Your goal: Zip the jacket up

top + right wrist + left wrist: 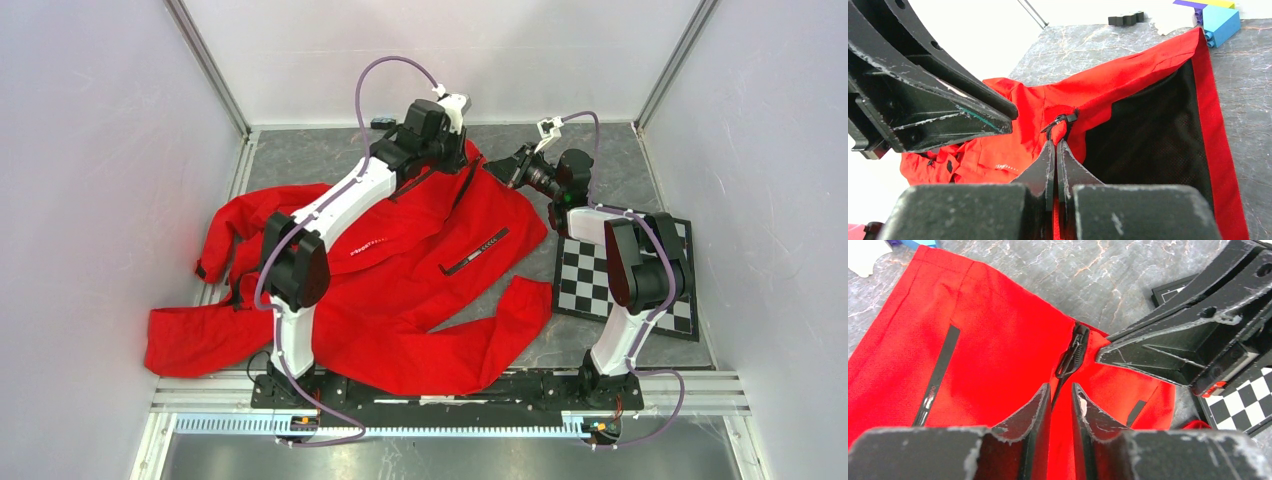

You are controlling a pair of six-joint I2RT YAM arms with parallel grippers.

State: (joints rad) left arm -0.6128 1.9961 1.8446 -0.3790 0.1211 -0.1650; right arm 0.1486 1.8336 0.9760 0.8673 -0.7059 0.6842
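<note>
Bare table lies beyond the jacket; the checkerboard crowds its right edge.

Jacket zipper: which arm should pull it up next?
Probably the left. The left gripper straddles the zipper, jaws slightly apart; the right gripper is shut on the jacket beside it, anchoring it.

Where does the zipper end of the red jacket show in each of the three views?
Top external: between the two tools' tips, at the jacket's far hem, in view.
Left wrist: centre, the zipper just beyond the left tool.
Right wrist: centre, the zipper above the right tool.
Shared landmark: the checkerboard, also at the left wrist view's right edge.
</note>
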